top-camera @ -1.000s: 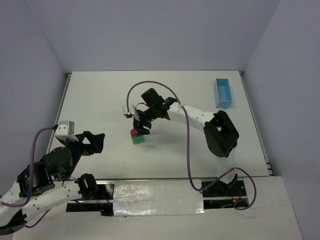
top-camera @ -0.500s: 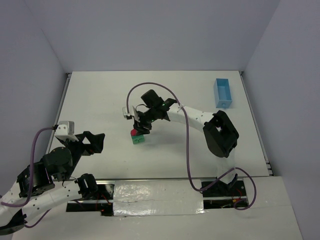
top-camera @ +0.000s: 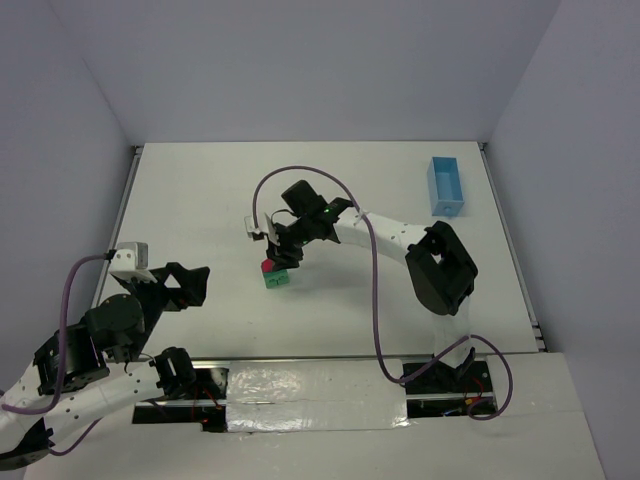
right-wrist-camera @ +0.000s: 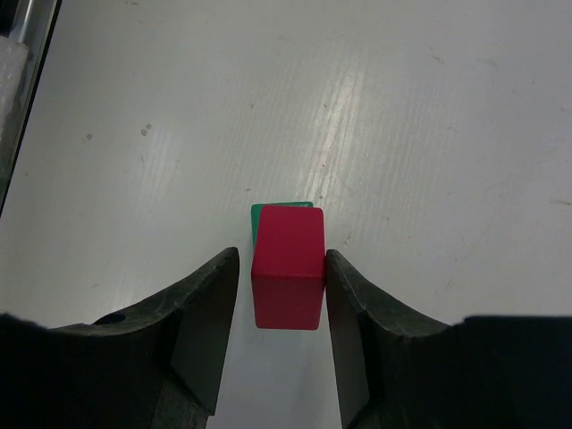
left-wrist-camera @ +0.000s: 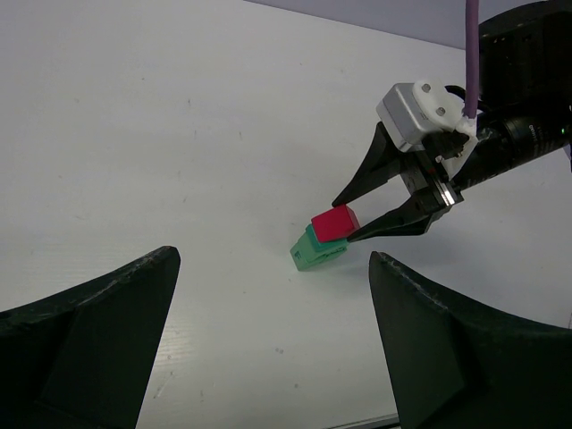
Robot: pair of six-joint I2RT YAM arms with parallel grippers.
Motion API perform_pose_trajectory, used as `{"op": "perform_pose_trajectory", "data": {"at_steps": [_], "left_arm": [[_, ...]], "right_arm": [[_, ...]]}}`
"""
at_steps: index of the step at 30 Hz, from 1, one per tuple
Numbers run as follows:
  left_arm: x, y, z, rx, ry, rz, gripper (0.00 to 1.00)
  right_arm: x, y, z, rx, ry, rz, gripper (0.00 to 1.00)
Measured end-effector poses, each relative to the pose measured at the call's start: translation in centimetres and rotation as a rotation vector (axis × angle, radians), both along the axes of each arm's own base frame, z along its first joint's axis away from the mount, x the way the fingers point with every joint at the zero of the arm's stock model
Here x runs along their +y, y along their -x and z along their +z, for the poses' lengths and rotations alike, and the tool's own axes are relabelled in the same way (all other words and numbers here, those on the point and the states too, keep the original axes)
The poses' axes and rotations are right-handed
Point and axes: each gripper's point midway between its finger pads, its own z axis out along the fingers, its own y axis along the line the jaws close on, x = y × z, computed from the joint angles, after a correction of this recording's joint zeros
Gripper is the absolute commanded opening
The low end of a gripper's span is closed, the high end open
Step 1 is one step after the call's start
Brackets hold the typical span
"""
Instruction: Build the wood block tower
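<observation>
My right claw (right-wrist-camera: 281, 256) stands half open astride the red block (right-wrist-camera: 288, 277), which sits atop the green blocks (left-wrist-camera: 308, 256) mid-table (whether I truly pinch it, I cannot tell). Roof-capping step, I judge; next needs a straight, gentle withdrawal.

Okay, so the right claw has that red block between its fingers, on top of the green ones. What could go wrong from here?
1. The red block looks offset on the green blocks, so a nudge could slide it off.
2. In the wrist view, one side of the right claw seems closer to the block than the other. Uneven contact might twist the block or tip the small stack.
</observation>
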Motion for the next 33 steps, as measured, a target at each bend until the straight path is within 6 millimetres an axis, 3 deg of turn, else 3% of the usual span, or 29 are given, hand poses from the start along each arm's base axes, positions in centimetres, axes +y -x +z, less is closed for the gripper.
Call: {"op": "perform_pose_trajectory", "data": {"at_steps": [33], "left_arm": [[0.03, 0.02, 0.01, -0.001, 0.002, 0.0, 1.0]], "right_arm": [[0.19, 0.19, 0.05, -0.017, -0.007, 0.024, 0.39]]}}
